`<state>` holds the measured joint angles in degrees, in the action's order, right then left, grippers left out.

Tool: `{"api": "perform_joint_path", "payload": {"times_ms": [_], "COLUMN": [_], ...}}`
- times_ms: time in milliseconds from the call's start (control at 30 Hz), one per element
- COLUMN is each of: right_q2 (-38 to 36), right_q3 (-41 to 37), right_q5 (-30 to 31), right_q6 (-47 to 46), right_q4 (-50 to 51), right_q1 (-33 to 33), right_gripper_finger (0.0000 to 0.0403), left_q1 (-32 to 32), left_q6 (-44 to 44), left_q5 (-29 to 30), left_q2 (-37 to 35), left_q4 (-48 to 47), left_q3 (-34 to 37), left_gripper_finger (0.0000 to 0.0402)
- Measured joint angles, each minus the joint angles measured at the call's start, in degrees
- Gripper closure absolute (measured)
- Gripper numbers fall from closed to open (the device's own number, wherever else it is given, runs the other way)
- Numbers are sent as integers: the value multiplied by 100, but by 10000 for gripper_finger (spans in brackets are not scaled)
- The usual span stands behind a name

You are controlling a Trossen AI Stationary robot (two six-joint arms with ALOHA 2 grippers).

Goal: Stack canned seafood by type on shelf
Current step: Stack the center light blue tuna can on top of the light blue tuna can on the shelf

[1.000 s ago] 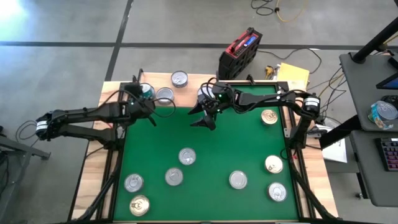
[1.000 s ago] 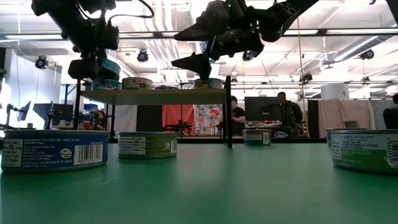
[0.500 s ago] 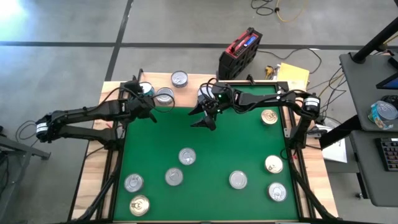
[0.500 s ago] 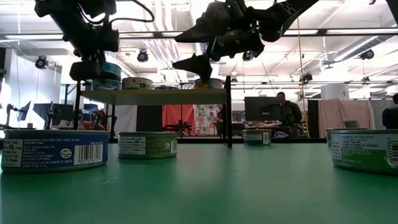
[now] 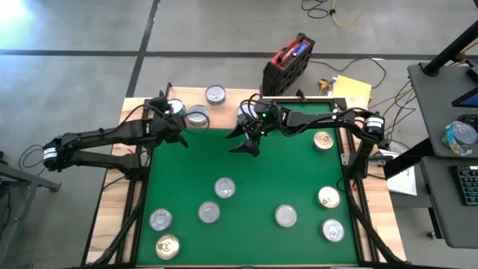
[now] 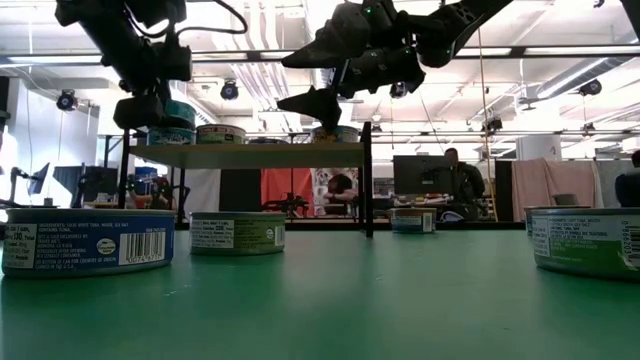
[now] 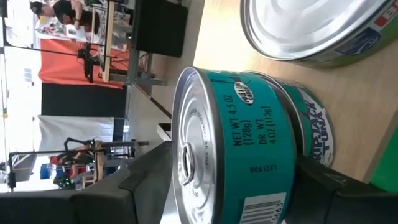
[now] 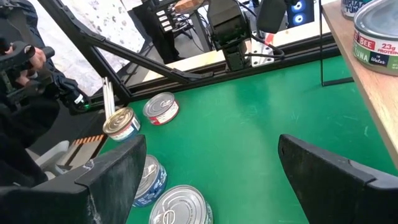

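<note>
The shelf (image 5: 224,112) (image 6: 250,155) stands at the green mat's far edge. It carries silver-topped tins (image 5: 216,94) (image 5: 198,114) and a teal tin (image 7: 314,134) at its left end. My left gripper (image 5: 177,122) (image 6: 150,105) is at that left end, loosening around a second teal tin (image 7: 249,143) (image 5: 175,107) that lies on the first. My right gripper (image 5: 246,140) (image 8: 217,186) hangs open and empty above the mat, by the shelf's right end. Several silver-topped and gold-topped tins (image 5: 225,187) (image 5: 323,140) lie flat on the mat. My left gripper is rolled on its side, with one finger (image 7: 143,183) on the teal tin's lid (image 7: 186,162) and the other (image 7: 336,190) under its bottom. The fingers come level from the table's near-left side. The tin lies flat, lid up, with the far part of its bottom on the lower teal tin.
Tins lie scattered over the mat's near half (image 5: 209,212) (image 5: 286,216) (image 5: 333,230) (image 5: 167,246). Black frame rails run along the mat's sides (image 5: 138,194). A red-and-black box (image 5: 287,63) sits on the floor beyond the table. People sit in the room behind (image 6: 455,180).
My left gripper has opened a little around the teal tin, at the shelf's left end.
</note>
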<state>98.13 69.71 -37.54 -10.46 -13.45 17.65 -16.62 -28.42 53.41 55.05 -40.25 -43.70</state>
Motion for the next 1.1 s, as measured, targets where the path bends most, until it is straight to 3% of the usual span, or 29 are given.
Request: {"api": "perform_joint_path", "payload": {"times_ms": [400,667,1100], "right_q2": [0,0,0], "right_q3": [0,0,0], "right_q5": [-2,-2,-1], "right_q6": [-2,-2,-94], "right_q4": [13,36,52], "right_q1": [0,0,1], "right_gripper_finger": [49,49,48], "left_q1": [0,2,-2], "left_q6": [233,268,428], "left_q5": [6,-319,-279], "left_q2": [2,17,20], "left_q4": [-73,-494,-480], "left_q3": [-64,-369,-434], "left_gripper_finger": [117,114,110]}}
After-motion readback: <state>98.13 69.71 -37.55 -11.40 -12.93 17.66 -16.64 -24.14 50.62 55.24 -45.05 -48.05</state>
